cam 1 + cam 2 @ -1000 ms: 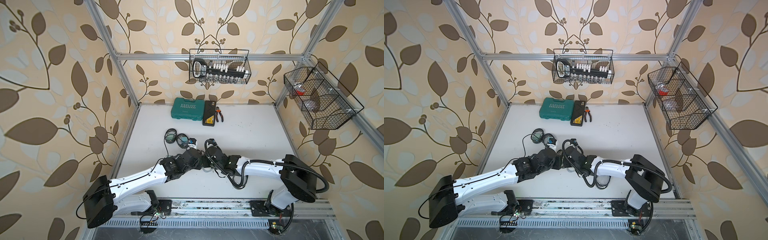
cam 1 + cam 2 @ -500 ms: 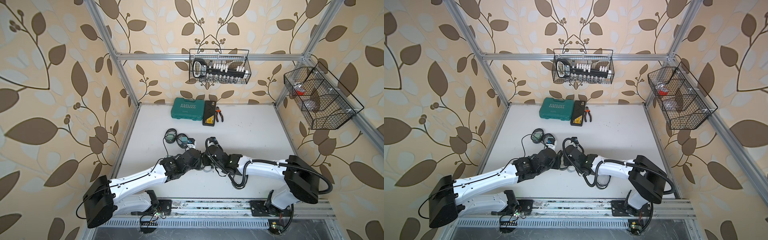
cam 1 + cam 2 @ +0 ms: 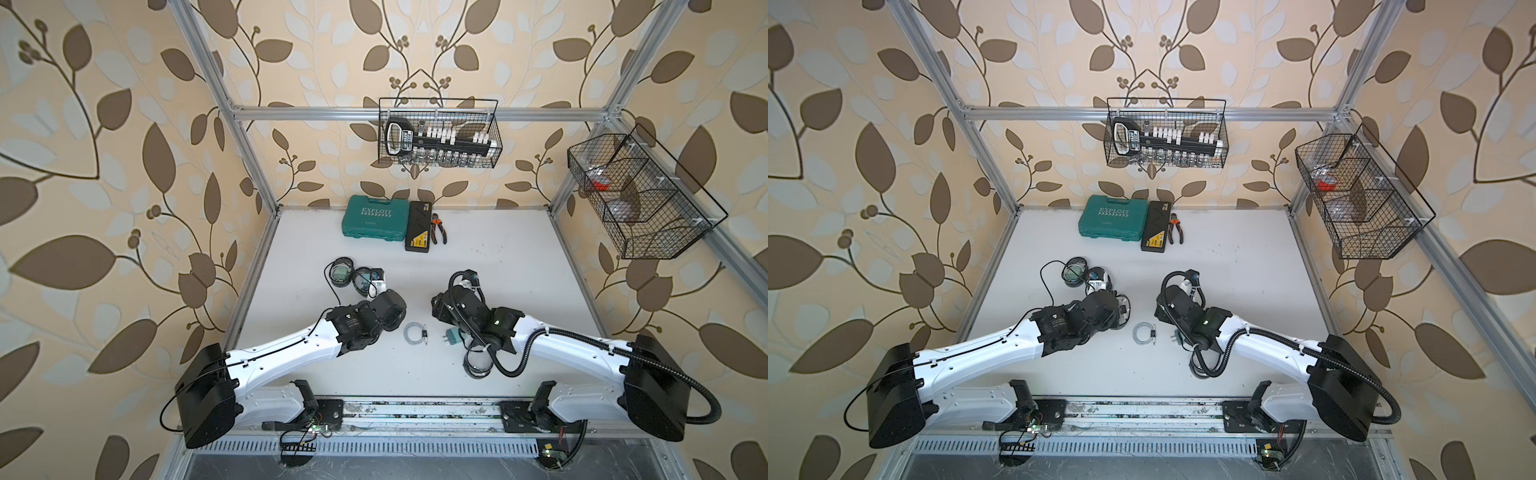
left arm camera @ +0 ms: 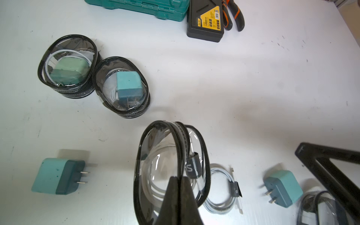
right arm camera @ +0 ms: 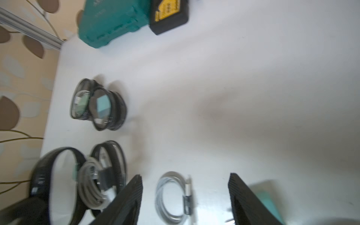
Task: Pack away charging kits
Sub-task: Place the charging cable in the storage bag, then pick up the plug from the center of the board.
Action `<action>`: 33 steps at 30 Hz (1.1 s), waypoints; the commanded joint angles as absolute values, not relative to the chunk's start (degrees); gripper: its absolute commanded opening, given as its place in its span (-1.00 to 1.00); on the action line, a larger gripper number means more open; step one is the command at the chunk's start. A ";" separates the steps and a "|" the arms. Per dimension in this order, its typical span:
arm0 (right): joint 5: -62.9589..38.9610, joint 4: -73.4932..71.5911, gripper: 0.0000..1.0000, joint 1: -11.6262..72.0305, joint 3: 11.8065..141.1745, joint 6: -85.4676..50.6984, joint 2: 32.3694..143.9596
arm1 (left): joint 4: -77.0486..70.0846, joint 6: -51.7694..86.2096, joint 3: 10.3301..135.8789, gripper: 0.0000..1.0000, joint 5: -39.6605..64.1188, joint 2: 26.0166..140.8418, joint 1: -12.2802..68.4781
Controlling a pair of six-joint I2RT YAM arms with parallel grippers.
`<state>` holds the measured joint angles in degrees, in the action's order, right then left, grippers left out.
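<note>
Pouch, cable inside, is pinched at the rim by my closed left end effector. Right end effector stands wide and empty above the loose cable. Adapter just beside it probably goes in next, so I hold the pouch mouth open and steady.

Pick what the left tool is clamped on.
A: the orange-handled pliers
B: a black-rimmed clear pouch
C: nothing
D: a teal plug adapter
B: in the left wrist view the left tool is pinched shut on the black rim of the clear pouch.
</note>
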<state>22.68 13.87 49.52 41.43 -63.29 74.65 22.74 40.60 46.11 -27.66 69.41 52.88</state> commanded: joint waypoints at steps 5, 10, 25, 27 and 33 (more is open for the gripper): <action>18.74 15.88 0.45 49.57 36.21 -73.92 75.08 | 23.07 40.65 48.63 -1.00 -29.47 72.24 51.06; 17.29 15.57 0.46 49.49 35.13 -76.99 76.38 | 22.33 40.43 47.56 -1.00 -29.73 72.25 50.95; 17.77 24.65 0.65 49.93 36.51 -81.96 73.50 | 22.01 40.86 47.64 -1.00 -27.91 72.49 50.84; 18.45 25.12 0.66 50.33 35.85 -82.43 71.80 | 22.16 40.95 47.68 -1.00 -27.85 72.51 50.80; 20.38 25.51 0.66 52.85 33.45 -85.81 67.88 | 22.02 41.26 47.27 -1.00 -27.27 72.03 50.80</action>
<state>18.52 23.11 51.70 34.96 -80.53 69.19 22.50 40.71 46.11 -27.35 72.55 51.29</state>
